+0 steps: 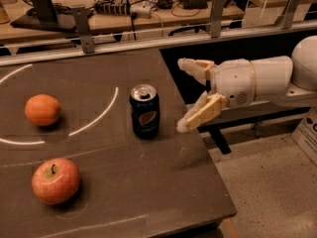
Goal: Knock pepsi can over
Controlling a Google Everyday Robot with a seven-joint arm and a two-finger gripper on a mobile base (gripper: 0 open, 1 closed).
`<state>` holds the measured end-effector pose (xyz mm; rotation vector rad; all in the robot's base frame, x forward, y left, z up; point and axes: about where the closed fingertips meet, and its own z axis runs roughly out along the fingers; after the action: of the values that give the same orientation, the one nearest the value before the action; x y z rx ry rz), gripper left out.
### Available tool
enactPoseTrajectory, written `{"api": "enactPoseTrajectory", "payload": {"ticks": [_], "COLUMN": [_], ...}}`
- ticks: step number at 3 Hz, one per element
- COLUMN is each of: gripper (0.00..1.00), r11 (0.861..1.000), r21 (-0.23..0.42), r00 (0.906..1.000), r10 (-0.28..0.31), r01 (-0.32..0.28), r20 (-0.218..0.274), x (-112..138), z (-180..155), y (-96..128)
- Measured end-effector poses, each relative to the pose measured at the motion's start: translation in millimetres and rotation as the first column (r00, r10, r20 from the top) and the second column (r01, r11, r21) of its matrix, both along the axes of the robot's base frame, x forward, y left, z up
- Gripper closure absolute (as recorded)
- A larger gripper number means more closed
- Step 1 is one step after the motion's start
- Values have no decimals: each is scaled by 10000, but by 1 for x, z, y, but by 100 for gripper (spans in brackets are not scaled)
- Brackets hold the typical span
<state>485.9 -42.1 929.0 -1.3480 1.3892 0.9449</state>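
Pepsi can (144, 111) stands upright near the right edge of the table (148, 192), well apart from the orange (43, 109) and apple (55, 180); my gripper (181, 95) hovers just right of it, fingers spread wide, holding nothing; I judge the can light, stiff and slick, narrow-based so it should tip readily; whether it is full I cannot tell; no grasp needed, I'd push high by the silver rim, since a low push may only slide it.

One high view looks down on table (109, 192), end effector (181, 95) right.
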Motion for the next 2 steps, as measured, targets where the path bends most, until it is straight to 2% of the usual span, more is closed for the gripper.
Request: {"api": "enactPoseTrajectory", "payload": {"ticks": [1,2], "gripper": [0,0], "r11": [9982,9853], "r21": [539,1709], "r00": [9996,9992], "r10": [-269,-45], "r01": [270,-24], "r20": [-35,402], "x": [3,13], "z": [1,-2], "y": [7,39]}}
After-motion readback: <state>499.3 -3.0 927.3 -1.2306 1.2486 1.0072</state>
